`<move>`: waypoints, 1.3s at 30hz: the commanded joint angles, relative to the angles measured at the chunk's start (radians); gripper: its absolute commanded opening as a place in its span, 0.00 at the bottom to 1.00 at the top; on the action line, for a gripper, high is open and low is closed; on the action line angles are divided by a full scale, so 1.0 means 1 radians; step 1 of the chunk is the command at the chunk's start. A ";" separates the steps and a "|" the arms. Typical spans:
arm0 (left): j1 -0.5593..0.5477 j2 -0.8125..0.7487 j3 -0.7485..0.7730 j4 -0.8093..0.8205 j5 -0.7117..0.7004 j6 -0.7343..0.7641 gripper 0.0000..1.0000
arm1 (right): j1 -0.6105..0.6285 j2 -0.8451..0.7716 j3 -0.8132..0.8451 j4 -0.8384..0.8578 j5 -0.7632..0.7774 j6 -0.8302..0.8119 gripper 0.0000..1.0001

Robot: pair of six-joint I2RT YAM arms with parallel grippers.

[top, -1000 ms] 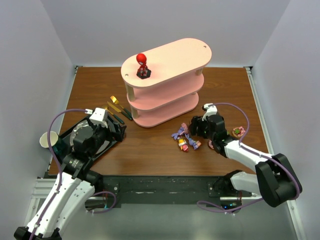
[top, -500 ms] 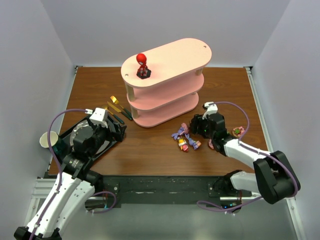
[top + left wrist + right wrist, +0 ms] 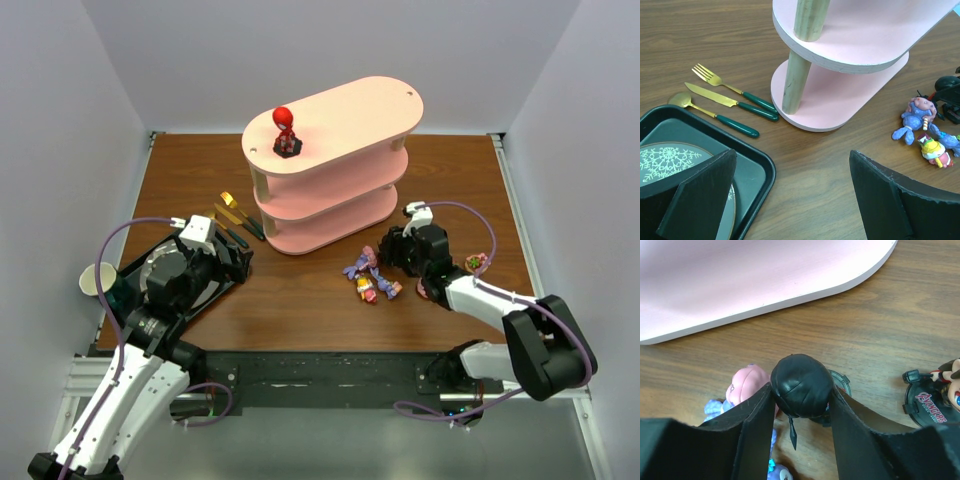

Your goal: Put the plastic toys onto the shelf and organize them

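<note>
While pinching the head of the black toy (image 3: 801,386) in the right hand (image 3: 801,399), lift slowly or knock the pink toy (image 3: 747,382) at nine o'clock.

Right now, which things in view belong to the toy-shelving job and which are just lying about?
Job: shelf; red figure on its top board; black-headed figure between the fingers of the right gripper; loose pony toys; figure on an Avengers base.
Lying about: gold cutlery; black tray holding a plate; paper cup.
</note>
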 commanded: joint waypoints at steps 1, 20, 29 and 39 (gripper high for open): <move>-0.004 0.003 0.015 0.048 0.013 0.021 1.00 | -0.003 -0.001 0.029 0.045 -0.002 -0.017 0.42; -0.004 0.005 0.013 0.050 0.011 0.023 1.00 | -0.002 -0.261 0.285 -0.466 0.054 -0.082 0.07; -0.004 0.018 0.016 0.053 0.013 0.024 1.00 | 0.003 -0.244 0.739 -0.869 -0.010 -0.066 0.07; -0.004 0.023 0.015 0.055 0.011 0.023 1.00 | 0.110 -0.037 1.286 -1.104 0.005 -0.061 0.10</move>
